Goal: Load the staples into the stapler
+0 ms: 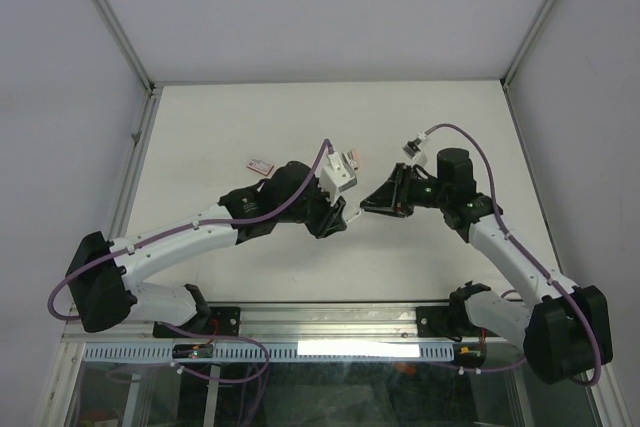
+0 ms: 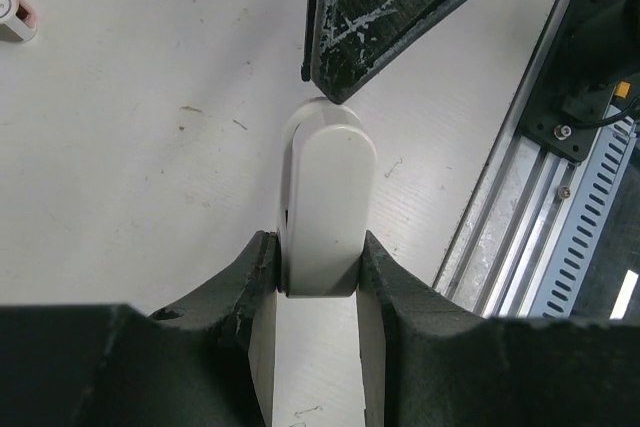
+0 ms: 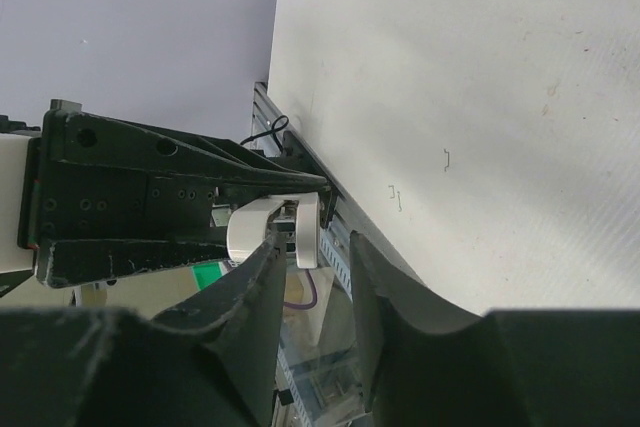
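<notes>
Slippage threatened: the left jaws pinched the mini stapler [image 2: 330, 197] by its sides, the right jaws stood slightly spread at its rounded tip, where an off-centre nudge could twist it loose, and the staples' red-and-white sleeve [image 2: 15, 12] lay well ahead-left of the left jaws.

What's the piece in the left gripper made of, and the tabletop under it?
The stapler in the left gripper looks like moulded plastic: off-white, smooth, soft sheen, rounded edges. The table seems matte white laminate or painted board, finely scuffed; which one is unclear.
</notes>
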Tool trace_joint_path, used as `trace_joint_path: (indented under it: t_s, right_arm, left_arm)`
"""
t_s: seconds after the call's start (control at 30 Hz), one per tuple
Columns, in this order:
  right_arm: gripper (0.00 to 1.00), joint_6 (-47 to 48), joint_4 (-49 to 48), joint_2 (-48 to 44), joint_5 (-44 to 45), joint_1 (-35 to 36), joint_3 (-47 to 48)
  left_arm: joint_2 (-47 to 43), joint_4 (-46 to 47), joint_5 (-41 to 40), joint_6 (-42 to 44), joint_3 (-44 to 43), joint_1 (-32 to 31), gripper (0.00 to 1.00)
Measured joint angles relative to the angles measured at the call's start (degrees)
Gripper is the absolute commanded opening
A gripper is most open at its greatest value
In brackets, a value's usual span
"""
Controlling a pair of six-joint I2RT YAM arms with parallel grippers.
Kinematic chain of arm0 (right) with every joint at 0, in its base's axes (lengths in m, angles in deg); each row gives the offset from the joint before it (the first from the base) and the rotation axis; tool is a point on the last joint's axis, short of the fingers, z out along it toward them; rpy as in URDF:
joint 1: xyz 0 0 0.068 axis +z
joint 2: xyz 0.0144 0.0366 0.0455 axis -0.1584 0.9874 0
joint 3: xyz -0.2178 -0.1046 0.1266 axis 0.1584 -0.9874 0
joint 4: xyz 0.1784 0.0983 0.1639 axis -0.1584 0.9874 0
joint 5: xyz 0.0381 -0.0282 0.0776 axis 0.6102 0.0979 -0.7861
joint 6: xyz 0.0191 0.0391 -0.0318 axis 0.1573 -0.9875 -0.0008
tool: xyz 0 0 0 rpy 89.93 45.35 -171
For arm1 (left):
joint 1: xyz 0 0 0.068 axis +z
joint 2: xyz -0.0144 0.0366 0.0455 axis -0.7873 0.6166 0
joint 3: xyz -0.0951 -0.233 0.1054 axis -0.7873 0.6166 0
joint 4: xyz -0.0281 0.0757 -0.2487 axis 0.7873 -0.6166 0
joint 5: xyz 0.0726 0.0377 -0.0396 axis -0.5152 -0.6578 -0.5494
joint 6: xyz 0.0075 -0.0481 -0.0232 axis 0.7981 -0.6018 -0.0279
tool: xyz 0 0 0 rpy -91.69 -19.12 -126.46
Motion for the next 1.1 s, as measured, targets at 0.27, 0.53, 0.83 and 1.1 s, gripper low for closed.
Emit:
trace_joint_path:
  t_s: [0.27,0.53,0.83,1.1]
  right_arm:
    - [0.23,-0.70,-1.90,2.12,-1.29,2.34,0.00]
    - [0.01,-3.48,-6.12,3.80,-1.66,3.78,-0.87]
    - [0.00,-8.04,-12.31,4.17,-2.32,4.22,-4.09]
    - [0.00,-3.80,-10.69,-0.28,10.97,4.79,-5.97]
  left_arm:
    - [-0.46,-0.04,0.00,0.00,0.24,0.00,0.00]
    - [-1.16,-0.74,-0.22,0.00,0.87,0.04,0.00]
    - [-1.57,-0.07,-2.62,-0.66,0.90,0.02,0.99]
    - [-6.73,6.69,-9.44,-8.26,3.65,0.00,0.99]
